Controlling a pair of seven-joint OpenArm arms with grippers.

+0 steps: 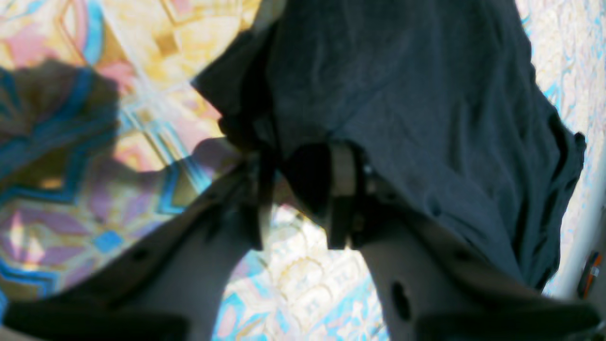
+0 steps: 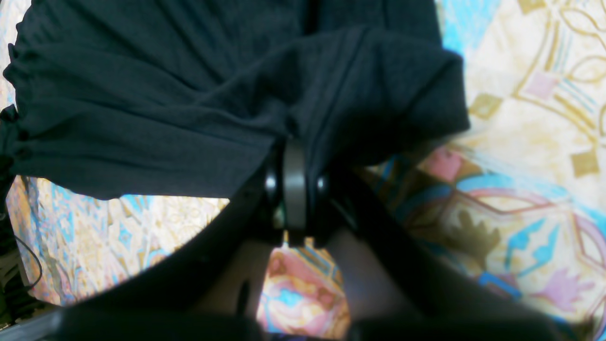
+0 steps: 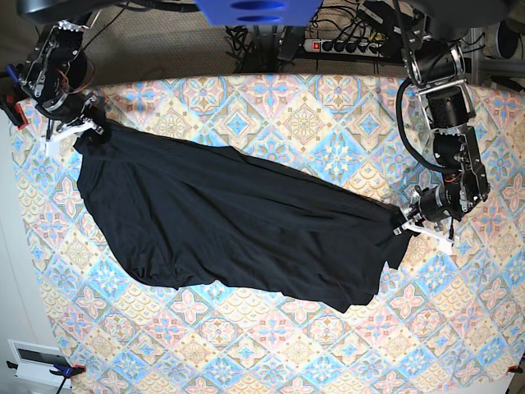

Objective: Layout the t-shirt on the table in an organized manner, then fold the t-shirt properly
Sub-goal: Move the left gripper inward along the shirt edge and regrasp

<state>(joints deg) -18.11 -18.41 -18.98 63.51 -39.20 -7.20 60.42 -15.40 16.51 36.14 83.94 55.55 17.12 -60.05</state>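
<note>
While both arms sit at opposite ends of the cloth, the count is short: one t-shirt, one surface, two grippers.

T-shirt: plain black, soft, no print. It lies spread but not flat, with ripples along the lower hem side and a bunched, folded edge at the end near the left gripper. In the base view the far-left corner is drawn up to a point where the right gripper meets it.

Orientation: long axis runs diagonally across the surface in the base view, from upper left down to lower right. The broad belly of the fabric sags toward the near edge, left of centre. The whole garment sits on the patterned cloth, roughly mid-surface, with tile pattern showing on every side.

Right gripper: jaws closed tight, black fabric pinched between them; the right wrist view shows the t-shirt gathered into folds that converge at the fingertips.

Left gripper: the left wrist view shows the jaws partly apart, a narrow gap, with the patterned cloth visible between the fingers. The t-shirt edge lies at the tips; whether fabric is still caught there I cannot tell.
</note>
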